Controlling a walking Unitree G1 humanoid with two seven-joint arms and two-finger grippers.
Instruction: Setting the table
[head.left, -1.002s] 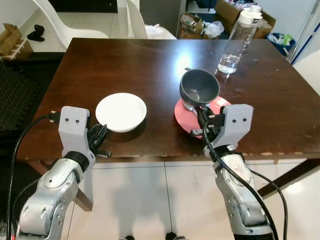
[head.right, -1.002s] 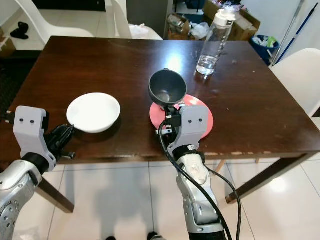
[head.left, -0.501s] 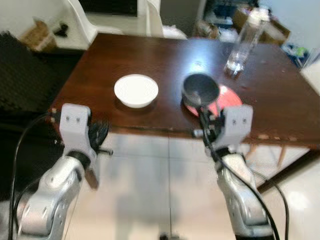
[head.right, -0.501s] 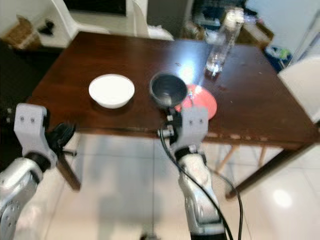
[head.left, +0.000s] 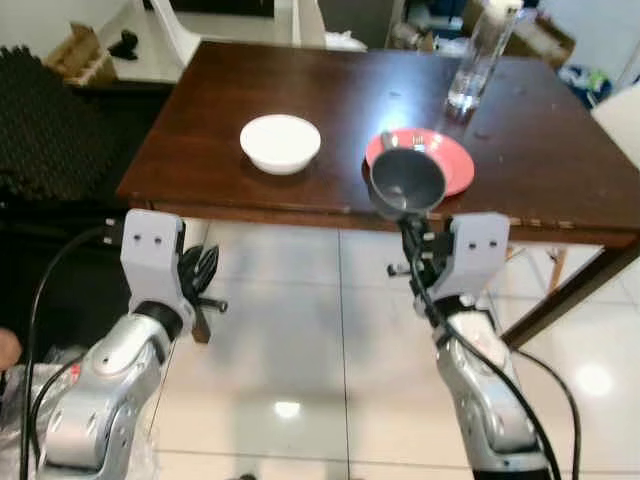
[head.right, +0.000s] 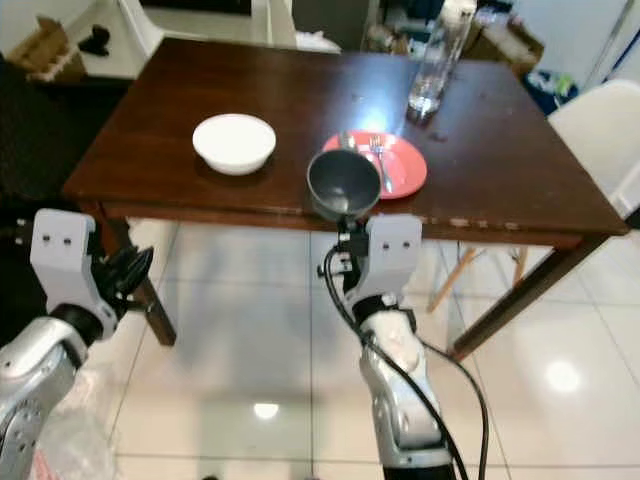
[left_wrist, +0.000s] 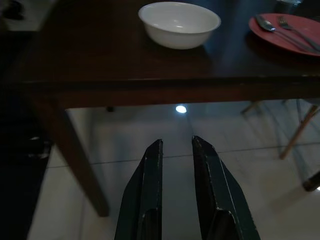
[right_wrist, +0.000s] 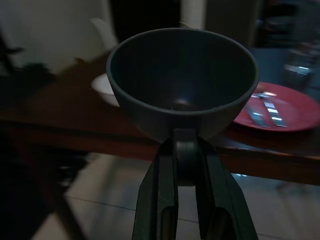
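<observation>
Tabletop setting, partly complete. On the dark wooden surface stand a white bowl toward the robot's left, a red plate near the front edge carrying a fork and a spoon, and a clear bottle toward the far side. These items appear placed; whether more places are to be laid cannot be judged from the scene.

Right pincer: fingers closed on the short handle of a dark grey cup, which is held upright with its mouth toward the head camera. In the head views the cup overlaps the front edge of the tabletop and hangs above the tiled floor, just beside the red plate as seen from above; the right wrist view places it in front of the edge and clear of the surface. The cup looks empty.

Left pincer: fingers a narrow gap apart, holding nothing, pointed at the floor below the tabletop edge, with the white bowl beyond.

Judgement of progress: bowl, plate and cutlery are down; the cup is in hand and not yet set on the tabletop. What is left, at least, is to find it a spot, probably near the plate, and release it there.
</observation>
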